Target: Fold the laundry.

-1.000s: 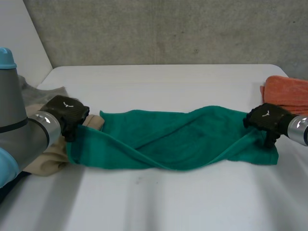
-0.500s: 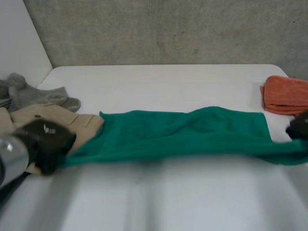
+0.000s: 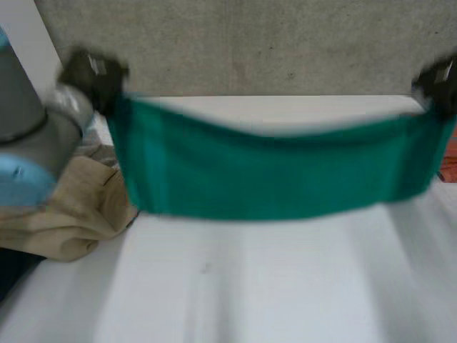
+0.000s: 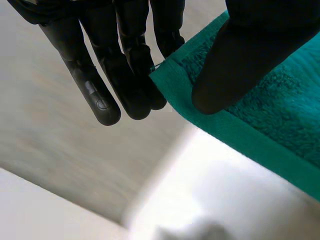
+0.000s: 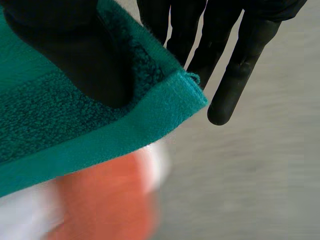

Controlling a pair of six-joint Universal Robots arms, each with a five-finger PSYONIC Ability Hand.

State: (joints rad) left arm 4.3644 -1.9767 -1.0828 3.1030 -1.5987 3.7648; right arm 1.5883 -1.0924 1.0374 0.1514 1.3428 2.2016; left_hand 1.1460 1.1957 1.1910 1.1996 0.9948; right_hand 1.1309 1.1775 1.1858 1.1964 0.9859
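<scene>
Counter (image 3: 285, 286): white, and bare in front of the robot. The laundry waiting for its turn lies at the left.
Green towel (image 3: 278, 175): held up in the air above the counter and stretched wide between the two hands. Its top edge sags a little in the middle and its lower edge hangs free.
Beige garment (image 3: 71, 207): a rumpled heap on the counter under the left arm, just beside the towel's hanging side edge.
Orange cloth (image 3: 450, 161): on the counter below the right hand, partly behind the towel's end.
Left hand (image 3: 93, 75): clamped on one top corner of the towel, thumb (image 4: 240, 60) pressing the hem against straight fingers (image 4: 132, 75).
Right hand (image 3: 437, 82): pinches the opposite top corner the same way, thumb on the terry face and fingers behind.
Step in hand: judging by the raised, taut spread, the towel is being opened out for a fold.
Next move: probably lower it so the free edge touches down first, then lay the held edge over it evenly. Both pinches must hold and both hands keep level, clear of the beige heap.
</scene>
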